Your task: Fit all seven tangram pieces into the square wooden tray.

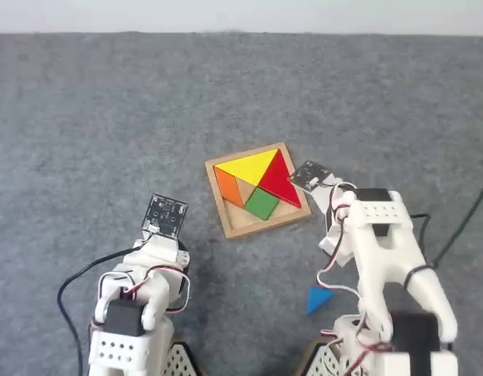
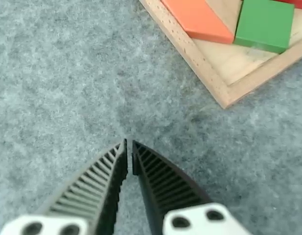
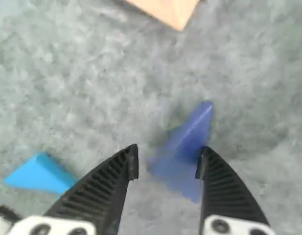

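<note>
On the grey felt-like cover (image 1: 108,117) of the table, near its middle, the square wooden tray (image 1: 269,225) was set at a slight turn, its pale raised rim framing a bare floor of light wood. Four flat painted pieces were seated inside it: a large yellow triangle (image 1: 247,166) along the far edge, a large red triangle (image 1: 279,182) against the side nearest the right arm, an orange parallelogram (image 1: 228,186) by the opposite rim, and a green square (image 1: 261,204) touching the points of both triangles. A strip of the tray's floor along the near edge was left uncovered.

Outside the tray, a small light-blue triangle (image 1: 318,298) was laid flat on the fuzzy cover beside the right arm's base, well apart from the tray. A dark-blue triangle (image 3: 187,147) was seen on the cover close under the right wrist, blurred, with one point turned toward the tray's corner.

The right gripper (image 3: 168,161) was held low over that dark-blue piece, its black ribbed fingers (image 3: 106,186) spread apart with the piece between them; contact with the piece could not be made out. The left gripper (image 2: 129,144) was held over bare cover near a corner of the tray, its toothed, wedge-shaped fingers (image 2: 92,191) brought together to a narrow slit with nothing between them.
</note>
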